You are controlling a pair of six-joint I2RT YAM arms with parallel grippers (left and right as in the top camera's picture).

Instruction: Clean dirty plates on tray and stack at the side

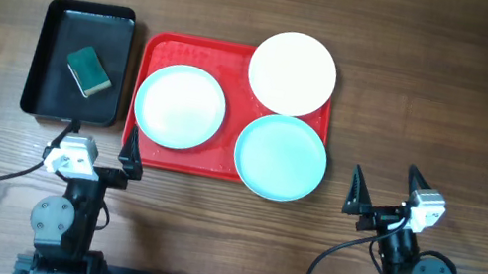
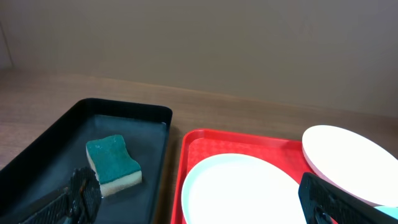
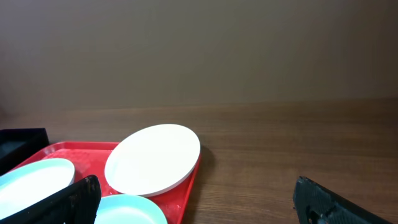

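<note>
The red tray (image 1: 161, 48) lies at the table's middle with three plates on it. A cream-white plate (image 1: 293, 72) sits at its far right, overhanging the rim. One mint-blue plate (image 1: 179, 105) lies at the left, another (image 1: 280, 157) at the near right, overhanging the front edge. My left gripper (image 1: 96, 149) is open and empty, just in front of the tray's near left corner. My right gripper (image 1: 384, 189) is open and empty, above bare table right of the tray. The left wrist view shows the tray (image 2: 205, 142) and the left plate (image 2: 242, 190).
A black bin (image 1: 48, 62) stands left of the tray and holds a green sponge (image 1: 88, 70), also seen in the left wrist view (image 2: 113, 163). Bare wooden table lies to the right of the tray (image 3: 298, 149).
</note>
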